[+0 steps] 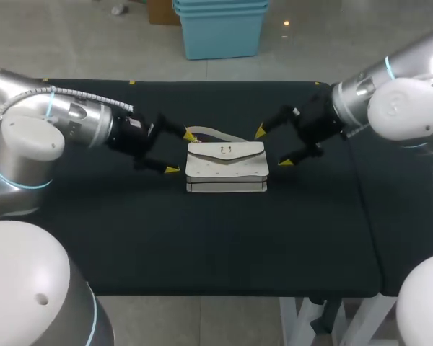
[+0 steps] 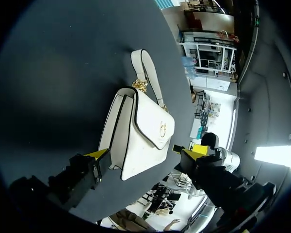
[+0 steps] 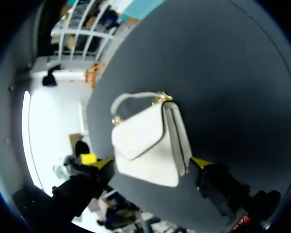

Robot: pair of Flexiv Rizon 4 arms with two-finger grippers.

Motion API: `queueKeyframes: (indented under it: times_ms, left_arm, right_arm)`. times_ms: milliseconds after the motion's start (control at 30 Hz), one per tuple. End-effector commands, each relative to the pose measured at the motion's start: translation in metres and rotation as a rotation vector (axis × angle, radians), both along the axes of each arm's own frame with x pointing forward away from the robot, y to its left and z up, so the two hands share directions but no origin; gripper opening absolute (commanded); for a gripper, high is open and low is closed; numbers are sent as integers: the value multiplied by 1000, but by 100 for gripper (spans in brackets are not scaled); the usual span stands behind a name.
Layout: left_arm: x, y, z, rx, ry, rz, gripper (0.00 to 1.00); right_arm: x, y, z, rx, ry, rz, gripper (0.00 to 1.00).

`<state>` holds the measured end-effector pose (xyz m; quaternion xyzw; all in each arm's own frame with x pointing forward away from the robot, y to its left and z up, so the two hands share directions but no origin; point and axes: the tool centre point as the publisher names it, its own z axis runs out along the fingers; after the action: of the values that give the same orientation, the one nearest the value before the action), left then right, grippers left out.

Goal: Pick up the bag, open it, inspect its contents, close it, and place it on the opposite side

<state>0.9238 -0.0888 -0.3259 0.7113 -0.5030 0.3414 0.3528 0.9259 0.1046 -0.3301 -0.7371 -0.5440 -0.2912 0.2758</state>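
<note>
White bag sits closed in the middle of the table, strap behind it; left gripper at its left end, fingers spread wide. Right gripper at the other end; fingers apart too.

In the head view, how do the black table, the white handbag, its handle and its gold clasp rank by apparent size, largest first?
1. black table
2. white handbag
3. handle
4. gold clasp, only a tiny spot on the flap
</note>
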Motion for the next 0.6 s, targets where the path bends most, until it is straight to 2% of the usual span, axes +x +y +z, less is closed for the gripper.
queueKeyframes:
  times_ms: [33,233,300,400,600]
  left_arm:
    - [10,-4,-10,-34,-7,-25,100]
    - [18,-8,-14,-54,-14,-39,100]
    - [20,-10,-15,-65,-14,-48,100]
    - [22,-12,-16,-73,-24,-55,93]
    - [27,-15,-19,-81,-39,-70,86]
  right_arm:
    - [12,6,-14,54,-8,43,100]
    - [16,11,-27,82,1,67,96]
    - [17,11,-30,85,5,66,88]
    - [19,13,-31,93,10,67,78]
    - [21,18,-32,104,11,80,71]
